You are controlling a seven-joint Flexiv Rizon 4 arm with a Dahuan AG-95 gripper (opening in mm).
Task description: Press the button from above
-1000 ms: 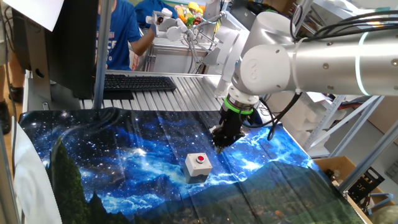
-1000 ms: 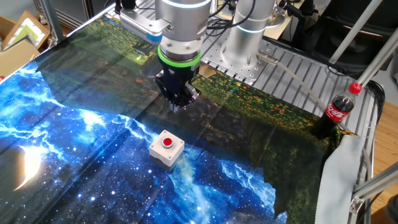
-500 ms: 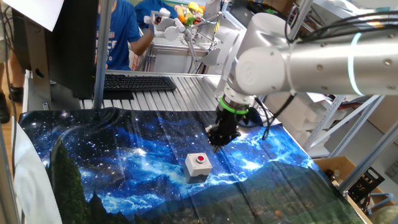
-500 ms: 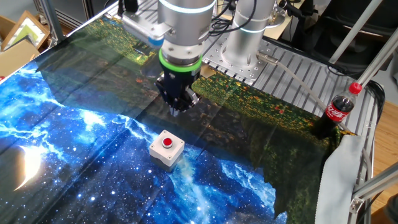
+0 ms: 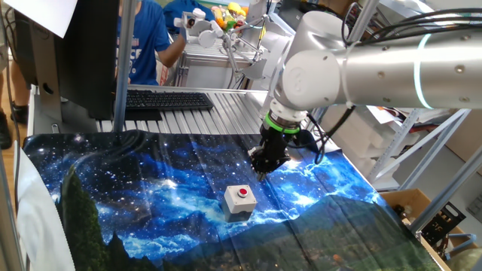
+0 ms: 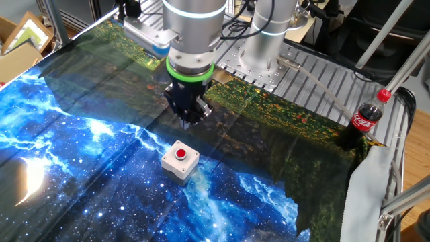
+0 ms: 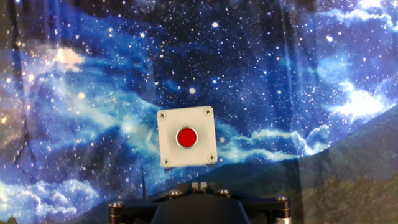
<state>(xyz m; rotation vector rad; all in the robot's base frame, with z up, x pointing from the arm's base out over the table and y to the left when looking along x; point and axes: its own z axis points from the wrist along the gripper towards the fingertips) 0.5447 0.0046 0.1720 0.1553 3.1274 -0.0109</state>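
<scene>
The button [image 5: 243, 193] is a small red disc in the top of a light-grey square box [image 5: 238, 205] on the starry blue cloth. It also shows in the other fixed view [image 6: 181, 154] and in the hand view [image 7: 186, 137], where it lies just ahead of the hand. My gripper [image 5: 260, 172] hangs above the cloth, behind and to the right of the box, apart from it. In the other fixed view my gripper [image 6: 188, 121] is above and just beyond the box [image 6: 180, 168]. In the hand view its fingertips [image 7: 199, 185] touch each other and hold nothing.
A cola bottle [image 6: 366, 117] stands at the cloth's right edge. The robot base [image 6: 265, 47] sits on the ribbed metal table behind. A black keyboard [image 5: 166, 99] and a person in blue [image 5: 143, 38] are at the far side.
My gripper has shifted a little to the left, closer to a spot over the button box. The box has not moved.
</scene>
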